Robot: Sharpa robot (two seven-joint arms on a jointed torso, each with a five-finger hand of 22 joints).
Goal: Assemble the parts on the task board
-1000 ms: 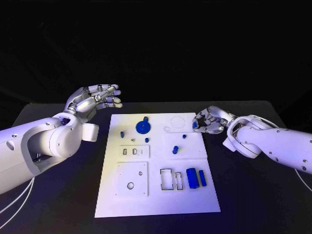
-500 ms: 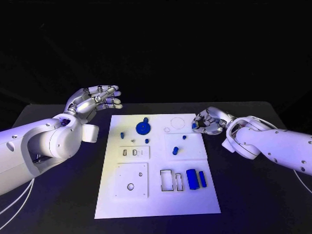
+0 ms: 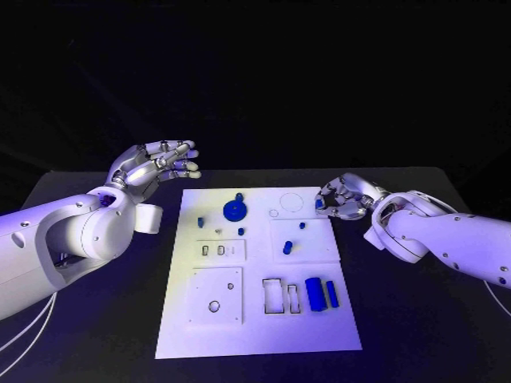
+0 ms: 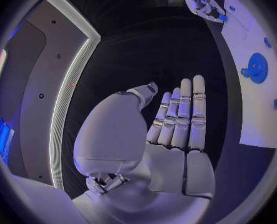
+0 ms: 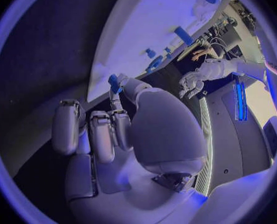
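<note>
A small blue part, seemingly light, rigid and best pinched at its sides, is sitting between the right hand's fingertips at the task board's far right edge, while the left hand is hovering empty, fingers apart.

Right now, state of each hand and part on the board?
left hand: open, raised off the board's far left corner, holding nothing
right hand: pinching a small blue part at the task board's right edge
blue gear: lying on the board
blue bars: lying flat beside the rectangular slots
</note>
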